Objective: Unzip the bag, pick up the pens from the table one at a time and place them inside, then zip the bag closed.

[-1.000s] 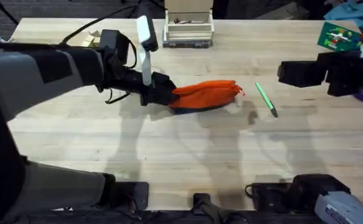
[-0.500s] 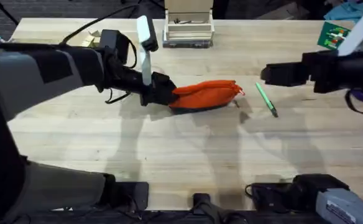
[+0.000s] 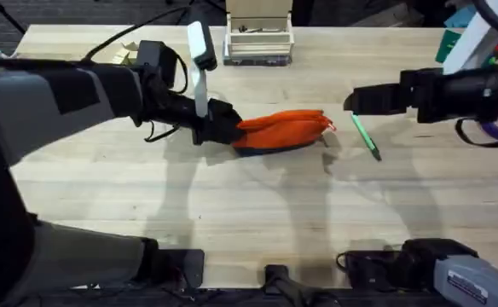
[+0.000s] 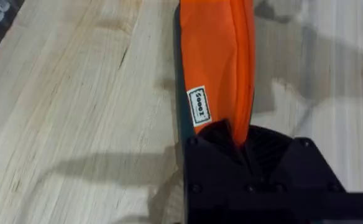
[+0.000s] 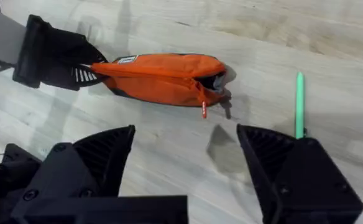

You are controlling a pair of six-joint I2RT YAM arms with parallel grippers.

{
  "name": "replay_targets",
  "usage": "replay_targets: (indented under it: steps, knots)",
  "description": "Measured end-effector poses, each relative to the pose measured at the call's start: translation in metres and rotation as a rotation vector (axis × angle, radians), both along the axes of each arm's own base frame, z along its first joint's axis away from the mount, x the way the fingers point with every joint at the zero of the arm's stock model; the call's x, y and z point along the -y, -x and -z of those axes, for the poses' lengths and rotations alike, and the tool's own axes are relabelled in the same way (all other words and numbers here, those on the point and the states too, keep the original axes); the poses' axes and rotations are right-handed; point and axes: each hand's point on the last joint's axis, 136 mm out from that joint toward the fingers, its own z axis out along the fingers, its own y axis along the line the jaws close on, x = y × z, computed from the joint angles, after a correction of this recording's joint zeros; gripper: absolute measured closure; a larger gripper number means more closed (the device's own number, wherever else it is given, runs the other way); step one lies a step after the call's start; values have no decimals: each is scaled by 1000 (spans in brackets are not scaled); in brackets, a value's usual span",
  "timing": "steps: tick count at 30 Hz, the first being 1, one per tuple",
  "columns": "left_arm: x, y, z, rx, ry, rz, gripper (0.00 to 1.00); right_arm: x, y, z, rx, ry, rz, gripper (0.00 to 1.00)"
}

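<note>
**Pouch pinned at one end, green pen lying free**

A pale plank table [image 3: 232, 213] fills the scene, with a small clear box [image 3: 259, 38] at its far edge and some colourful clutter at the far right corner.

Near the middle lies the orange bag [image 3: 285, 130], stretched left to right with a dark strip along its underside. The left gripper [image 3: 223, 125] is at the bag's left end, its black fingers pinching the fabric there; the left wrist view shows the orange cloth [image 4: 222, 56] running into the black fingers, with a small white label [image 4: 198, 106] on its side. The bag's right end gapes a little (the right wrist view shows a dark opening there), and a small orange pull [image 5: 204, 109] hangs down from that end toward the table.

Just right of the bag, apart from it, a green pen [image 3: 365, 136] lies flat on the table at a slant. In the right wrist view the same pen [image 5: 299, 99] lies beyond one of the fingers.

The right gripper [image 3: 356, 101] reaches in from the right, above the table and high over the pen's far tip. Its fingers [image 5: 101, 155] are spread wide, with nothing between them.
</note>
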Motion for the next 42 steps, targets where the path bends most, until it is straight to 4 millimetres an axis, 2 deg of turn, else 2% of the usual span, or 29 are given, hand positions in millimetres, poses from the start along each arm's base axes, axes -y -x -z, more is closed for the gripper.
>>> replay_targets:
  steps: [6,20,34,40,42]
  knots:
    - [0,0,0,0,0,0,958,-1,-2,5,-25,-6,-4,4]
    - [0,0,0,0,0,0,958,-2,-23,52,-189,-5,-7,4]
    - [0,0,0,0,0,0,958,-26,-43,84,-223,11,-97,6]
    - [0,0,0,0,0,0,959,-26,-44,94,-254,12,-99,47]
    - [0,0,0,0,0,0,959,-27,-44,99,-269,12,-100,105]
